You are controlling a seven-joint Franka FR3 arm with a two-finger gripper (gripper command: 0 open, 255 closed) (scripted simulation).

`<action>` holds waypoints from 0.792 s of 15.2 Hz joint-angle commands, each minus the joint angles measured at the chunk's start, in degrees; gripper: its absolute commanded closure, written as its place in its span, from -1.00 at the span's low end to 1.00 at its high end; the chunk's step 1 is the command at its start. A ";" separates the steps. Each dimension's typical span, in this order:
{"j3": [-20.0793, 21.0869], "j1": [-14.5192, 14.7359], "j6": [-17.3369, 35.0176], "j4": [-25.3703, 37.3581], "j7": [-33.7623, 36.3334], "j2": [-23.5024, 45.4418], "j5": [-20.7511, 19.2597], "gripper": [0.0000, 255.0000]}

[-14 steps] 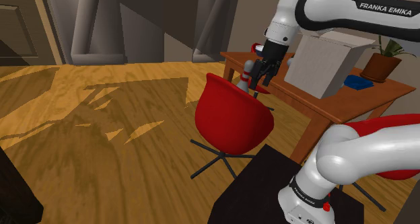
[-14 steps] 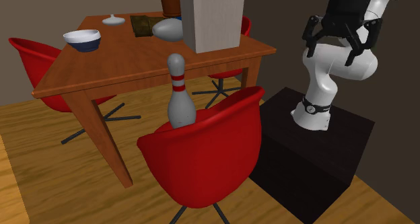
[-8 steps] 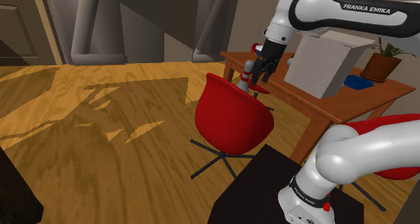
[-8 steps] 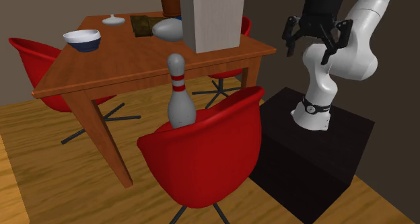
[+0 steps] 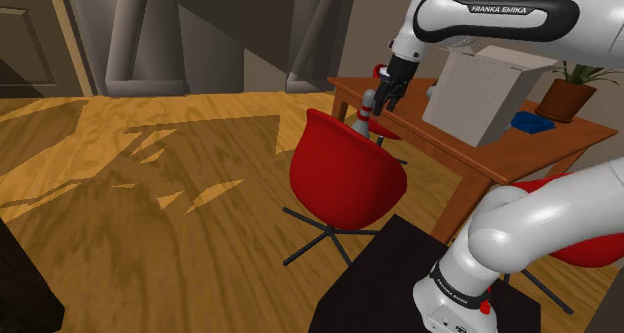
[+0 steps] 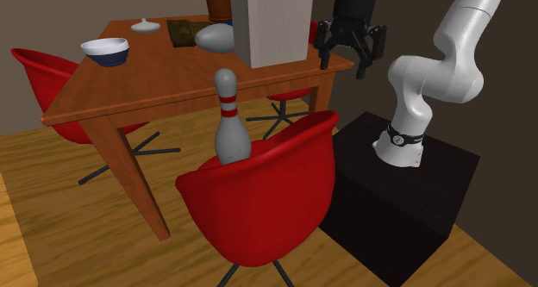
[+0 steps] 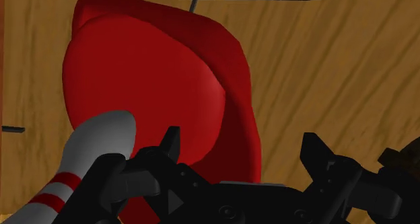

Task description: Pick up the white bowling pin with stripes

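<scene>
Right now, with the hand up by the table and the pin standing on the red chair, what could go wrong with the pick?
1. In the wrist view the bowling pin lies outside the open gripper, beside one finger; descending without recentring could knock it over.
2. It stands upright on the red chair's curved seat, so a nudge may tip it or roll it off.
3. The table edge and the chair back flank it closely; the hand may hit either.
</scene>
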 commanded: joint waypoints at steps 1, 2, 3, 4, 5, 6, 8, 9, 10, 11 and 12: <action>-2.21 -0.15 1.36 2.20 -3.36 3.16 -0.54 -1.00; -3.26 -0.18 1.87 3.49 -4.95 4.78 -0.64 -1.00; -4.29 -0.21 2.34 4.85 -6.56 6.44 -0.65 -1.00; -5.33 -0.19 2.78 6.29 -8.17 8.15 -0.59 -1.00; -6.34 -0.19 3.18 7.81 -9.80 9.91 -0.43 -1.00; -7.35 -0.19 3.54 9.40 -11.46 11.72 -0.18 -1.00; -9.33 -0.19 4.12 12.82 -14.82 15.49 0.62 -1.00; -10.27 -0.24 4.33 14.65 -16.54 17.47 1.17 -1.00; -11.20 -0.31 4.47 16.57 -18.27 19.49 1.83 -1.00; -12.12 -0.40 4.56 18.58 -20.02 21.58 2.59 -1.00; -12.98 -0.55 4.57 20.69 -21.79 23.72 3.46 -1.00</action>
